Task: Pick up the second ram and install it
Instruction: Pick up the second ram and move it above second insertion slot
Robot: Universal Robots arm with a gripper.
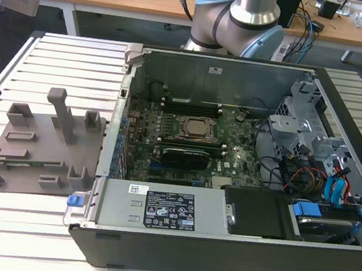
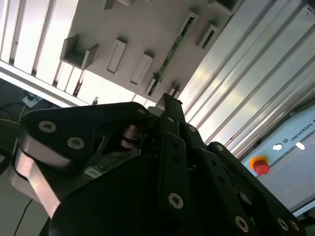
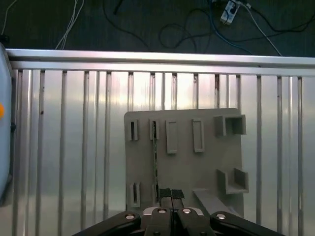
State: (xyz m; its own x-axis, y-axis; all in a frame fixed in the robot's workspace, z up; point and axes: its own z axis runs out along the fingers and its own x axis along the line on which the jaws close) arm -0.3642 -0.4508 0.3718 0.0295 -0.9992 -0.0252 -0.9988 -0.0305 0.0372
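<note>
We look down on a slatted metal counter with a grey holder tray lying flat on it. The second ram, a thin green stick, stands on its long edge in the tray, held by small slotted blocks in one line. In the second wrist view the second ram shows as a narrow green strip, with raised grey blocks of the tray to either side of it.

The claw hangs over the tray, just beside one end of the stick. Its two black fingertips are clenched together with nothing between them. They touch neither the stick nor the tray.

In the exterior view, the tray lies on the counter at the exterior view's left, just beside an open computer case. The case lies on its side with its cover off. Inside it we see the large green motherboard with a processor socket near its middle, and bundles of coloured cables toward the exterior view's right. Behind the case rises a grey and blue joint of the arm.

In the second wrist view a red button sits on a pale panel beside the counter's edge, well apart from the tray.
</note>
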